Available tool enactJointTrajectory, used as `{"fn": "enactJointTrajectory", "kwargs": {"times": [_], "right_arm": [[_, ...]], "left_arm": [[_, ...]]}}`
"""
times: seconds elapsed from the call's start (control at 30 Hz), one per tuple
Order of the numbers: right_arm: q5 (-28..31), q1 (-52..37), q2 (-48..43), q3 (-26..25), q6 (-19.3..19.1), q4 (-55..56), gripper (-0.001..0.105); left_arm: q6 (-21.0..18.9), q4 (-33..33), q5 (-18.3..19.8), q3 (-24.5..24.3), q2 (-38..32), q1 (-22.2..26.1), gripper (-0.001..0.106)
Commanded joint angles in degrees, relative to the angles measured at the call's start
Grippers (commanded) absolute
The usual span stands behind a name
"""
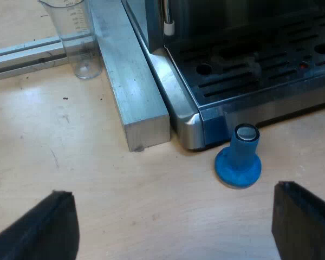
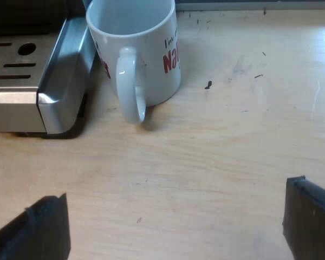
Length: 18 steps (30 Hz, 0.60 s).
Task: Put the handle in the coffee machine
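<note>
The left gripper [image 1: 173,192] hangs over bare wooden worktop [image 1: 97,179], its jaws released and wide apart with nothing between them. Beyond it stands the espresso machine [image 1: 249,70], showing its slotted drip tray and a rounded steel corner. A blue tamper [image 1: 239,160] stands upright on its wide base, just beside that corner of the tray. A square aluminium bar [image 1: 131,76] lies on the worktop along the machine's side, close against it. A clear measuring glass [image 1: 78,40] stands upright just beside the bar, on the side away from the machine, in front of a metal rail [image 1: 21,57].

The right gripper [image 2: 177,189] hangs over open worktop, jaws likewise released and holding nothing. Ahead of it a white mug [image 2: 138,49] with red lettering stands upright, its handle turned toward the gripper, just beside another corner of the machine's tray.
</note>
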Motion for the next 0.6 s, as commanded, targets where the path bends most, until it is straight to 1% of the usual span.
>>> {"fn": "enactJointTrajectory", "kwargs": {"times": [0.03, 0.2, 0.43, 0.6], "right_arm": [[-0.5, -0.4, -2.6, -0.3, -0.7, -0.5, 0.080], [-0.5, -0.4, -2.6, -0.3, -0.7, -0.5, 0.080], [-0.5, -0.5, -2.5, -0.3, -0.7, -0.5, 0.080], [-0.5, -2.8, -2.5, -0.3, -0.7, -0.5, 0.080]], "left_arm": [[-0.3, -1.8, -0.4, -0.3, -7.6, -0.1, 0.075], [-0.1, -7.0, -0.4, 1.4, -7.6, -0.4, 0.075], [-0.1, -7.5, -0.2, 1.6, -7.6, -0.9, 0.075], [-0.1, -7.5, -0.1, 1.6, -7.6, -0.9, 0.075]]}}
